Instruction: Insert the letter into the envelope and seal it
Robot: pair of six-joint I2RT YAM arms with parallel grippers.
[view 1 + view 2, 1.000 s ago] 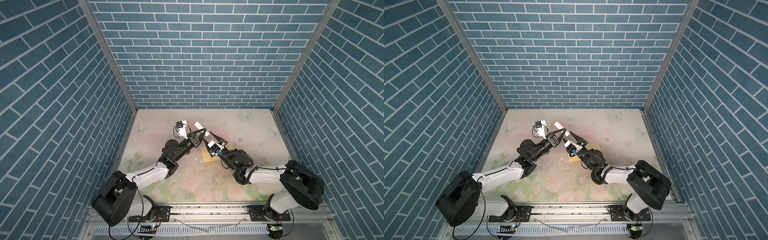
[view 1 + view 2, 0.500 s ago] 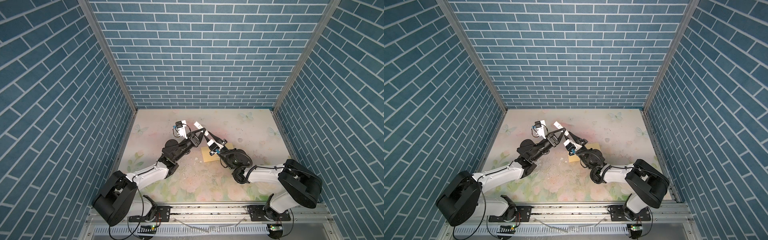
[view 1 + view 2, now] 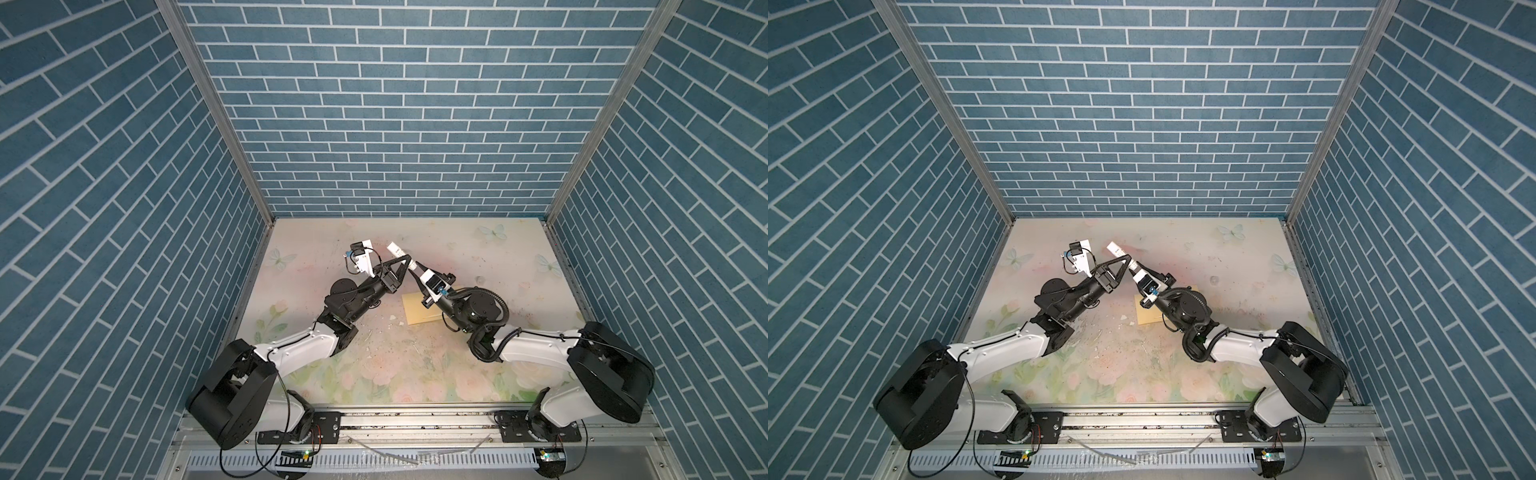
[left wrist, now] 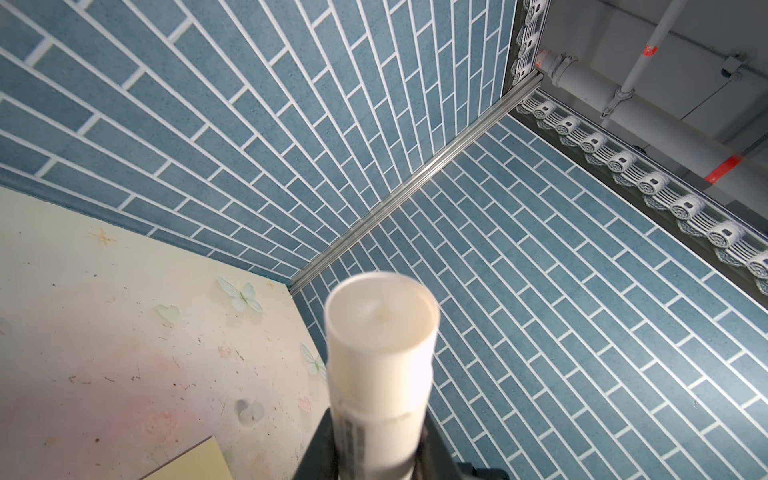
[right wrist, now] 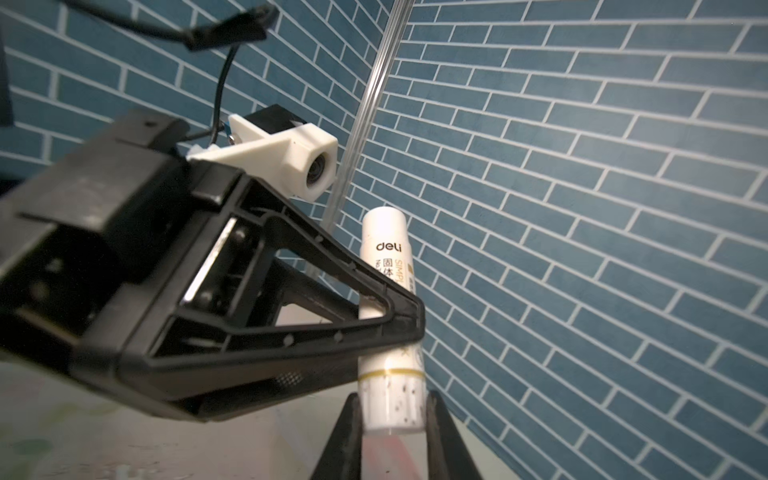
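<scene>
Firmly, the left pincer (image 5: 405, 320) clamps a Deli glue stick (image 5: 384, 245) mid-body, just past the right pincer (image 5: 392, 401), itself closed on the stick's speckled end, above the envelope (image 3: 415, 311).

White glue stick (image 5: 386, 257) up in the air, tilted, "deli" in black on its barrel, a thin gold band lower down, dark specks below that. In both top views it's a small white bar (image 3: 397, 252) (image 3: 1116, 250) above the table (image 3: 415, 365), a pale floral surface with printed butterflies (image 3: 492, 232), dotted with dark grit and a few white scraps (image 3: 392, 318). Blue brick-pattern walls (image 3: 395, 104) close three sides, with silver posts (image 3: 220, 112) in the corners. A metal rail (image 3: 415, 419) runs along the front. Over the wall top, grey pipes (image 4: 665, 120) with red bands.
</scene>
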